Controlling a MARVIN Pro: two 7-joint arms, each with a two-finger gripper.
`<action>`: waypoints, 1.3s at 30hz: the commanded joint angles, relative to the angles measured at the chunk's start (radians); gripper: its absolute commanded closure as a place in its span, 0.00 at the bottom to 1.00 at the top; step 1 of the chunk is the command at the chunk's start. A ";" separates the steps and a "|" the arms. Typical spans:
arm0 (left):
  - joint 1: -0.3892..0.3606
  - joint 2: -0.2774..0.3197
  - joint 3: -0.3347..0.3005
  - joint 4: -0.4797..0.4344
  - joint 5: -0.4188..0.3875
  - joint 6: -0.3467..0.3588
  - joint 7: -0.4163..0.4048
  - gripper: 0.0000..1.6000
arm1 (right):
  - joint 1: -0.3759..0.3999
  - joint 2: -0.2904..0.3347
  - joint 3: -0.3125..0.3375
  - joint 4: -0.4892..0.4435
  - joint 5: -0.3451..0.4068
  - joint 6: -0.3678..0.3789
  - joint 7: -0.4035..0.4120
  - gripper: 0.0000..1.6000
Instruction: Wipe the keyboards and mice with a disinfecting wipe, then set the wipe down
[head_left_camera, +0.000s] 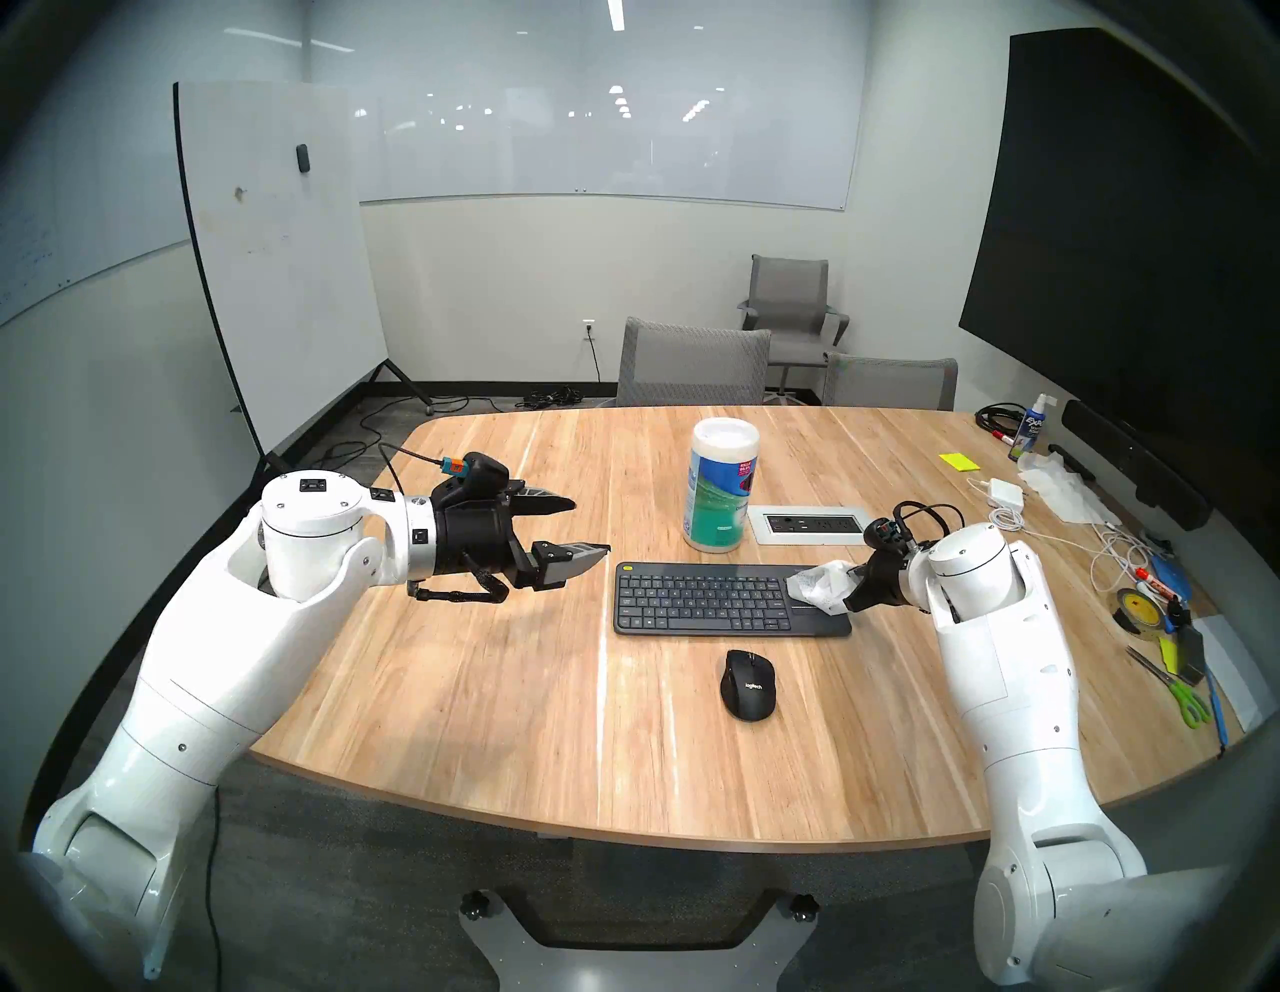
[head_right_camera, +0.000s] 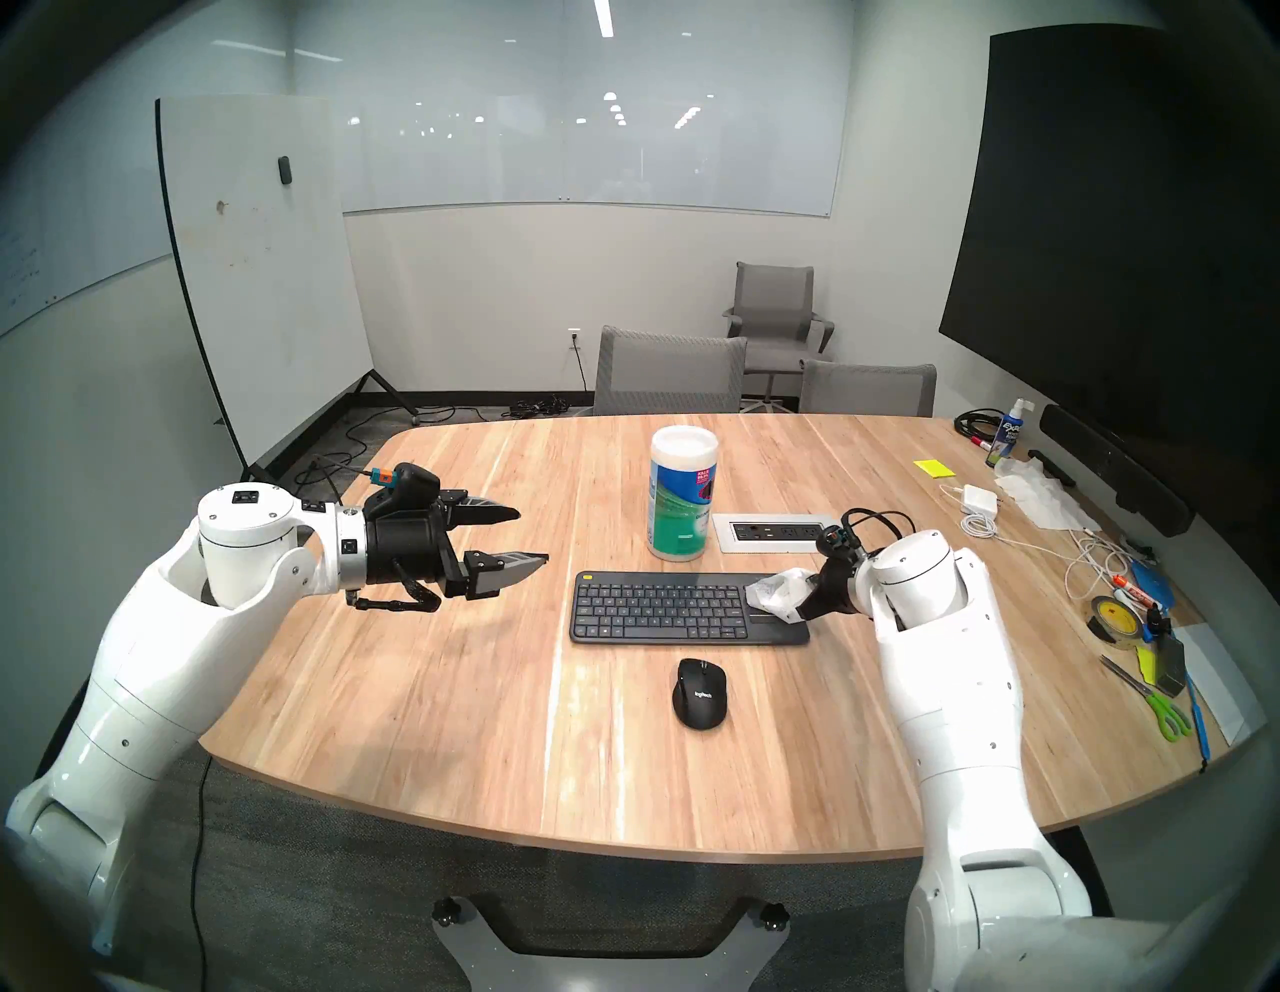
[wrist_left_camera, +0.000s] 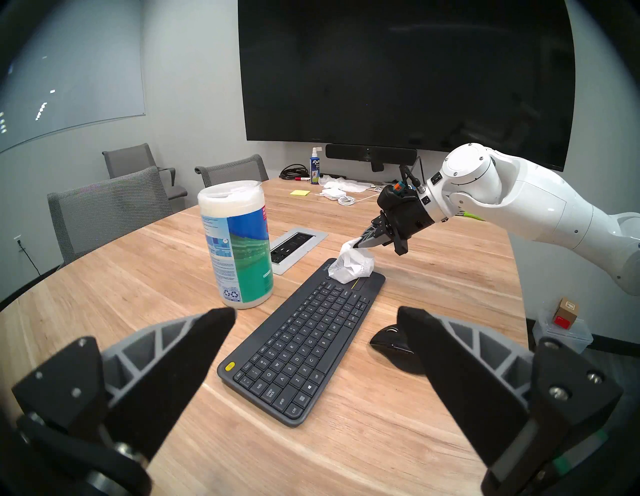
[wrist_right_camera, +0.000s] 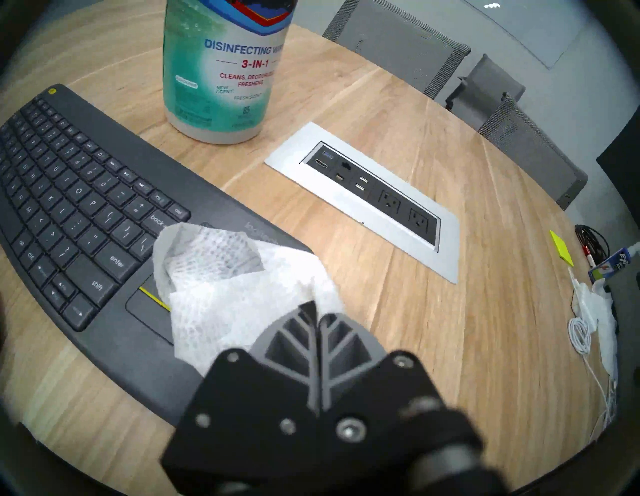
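A black mouse (head_left_camera: 748, 684) sat nearest the robot on the wooden table (head_left_camera: 485, 693), just in front of the keyboard (head_left_camera: 706, 599) and apart from it. The right gripper (wrist_left_camera: 356, 244), fingers pressed together, pinched a crumpled white wipe (head_left_camera: 821, 587) that hung onto the keyboard's touchpad end, at the robot's right. In the right wrist view the wipe (wrist_right_camera: 228, 291) covered most of the touchpad and lay against the keys beside it. The left gripper (head_left_camera: 592, 528) hovered above the table well to the keyboard's left, fingers spread wide and holding nothing. Just beyond the keyboard stood a canister (head_left_camera: 720, 485) with a green-blue label, upright, beside a silver power panel (head_left_camera: 810, 523) set into the tabletop. Farther off, two grey chairs (head_left_camera: 692, 364) were drawn up to the far edge.
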 joint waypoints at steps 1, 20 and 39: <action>-0.007 0.001 -0.007 -0.011 -0.002 -0.001 0.001 0.00 | -0.043 0.008 -0.007 -0.106 0.018 -0.012 0.053 1.00; -0.007 0.001 -0.007 -0.011 -0.002 -0.001 0.001 0.00 | -0.230 0.034 0.003 -0.295 0.023 -0.022 0.161 1.00; -0.007 0.001 -0.007 -0.011 -0.002 -0.001 0.001 0.00 | -0.289 0.023 0.008 -0.368 0.052 -0.089 0.200 1.00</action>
